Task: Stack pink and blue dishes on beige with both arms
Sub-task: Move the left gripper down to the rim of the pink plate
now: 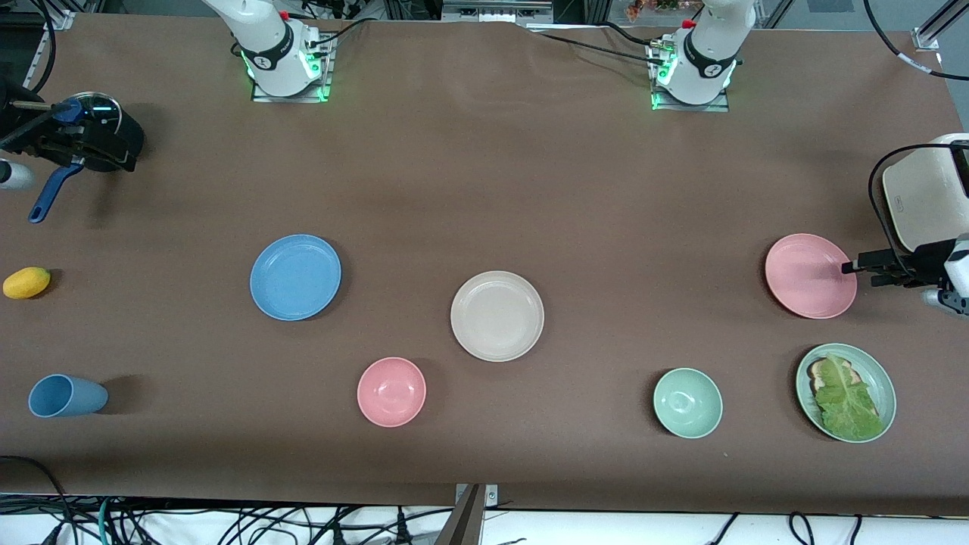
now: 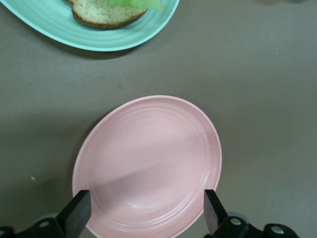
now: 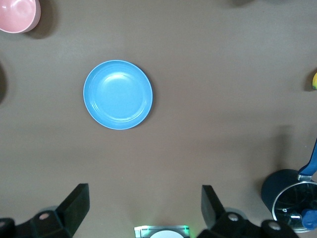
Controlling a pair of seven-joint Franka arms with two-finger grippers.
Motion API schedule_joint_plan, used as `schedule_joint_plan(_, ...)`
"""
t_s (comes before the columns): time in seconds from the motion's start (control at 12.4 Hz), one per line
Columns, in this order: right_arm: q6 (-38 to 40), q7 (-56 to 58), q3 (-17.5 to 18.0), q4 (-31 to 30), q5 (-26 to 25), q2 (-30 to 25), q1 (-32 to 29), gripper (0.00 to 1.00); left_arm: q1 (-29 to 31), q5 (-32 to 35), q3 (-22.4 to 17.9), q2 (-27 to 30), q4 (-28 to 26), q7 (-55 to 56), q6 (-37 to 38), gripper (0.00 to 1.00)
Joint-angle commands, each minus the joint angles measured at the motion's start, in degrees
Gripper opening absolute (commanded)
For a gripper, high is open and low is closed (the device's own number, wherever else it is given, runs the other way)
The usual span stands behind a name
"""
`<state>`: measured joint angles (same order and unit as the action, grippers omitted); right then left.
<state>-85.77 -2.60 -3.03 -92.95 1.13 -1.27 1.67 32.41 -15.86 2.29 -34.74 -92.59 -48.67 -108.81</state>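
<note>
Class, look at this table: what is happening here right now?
Nothing is stacked yet. The left end effector is open and low over the pink plate, fingers either side of its rim. The right end effector, open, hangs high, with the blue plate below. The beige plate lies bare between them.

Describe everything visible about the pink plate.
The pink plate is a shallow, round, matte dish with a low rim and faint concentric rings, plain and empty. It lies flat on the brown table toward the left arm's end, farther from the front camera than the green plate with bread and lettuce. The left gripper hangs open at its edge, fingers spread on either side of the rim; no contact is visible.
</note>
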Motion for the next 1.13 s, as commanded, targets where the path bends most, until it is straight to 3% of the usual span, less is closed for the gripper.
schedule_joint_plan(0.0, 1.5, 0.1, 0.2, 0.7, -0.3, -0.6, 0.1, 1.0, 1.3, -1.8, 0.4, -3.7, 4.0, -3.5, 0.5, 1.0)
schedule_joint_plan(1.05, 3.3, -0.1, 0.1, 0.7, -0.1, -1.4, 0.0, 1.0, 6.5, -4.8, 0.4, -7.2, 4.1, -10.7, 0.1, 1.0)
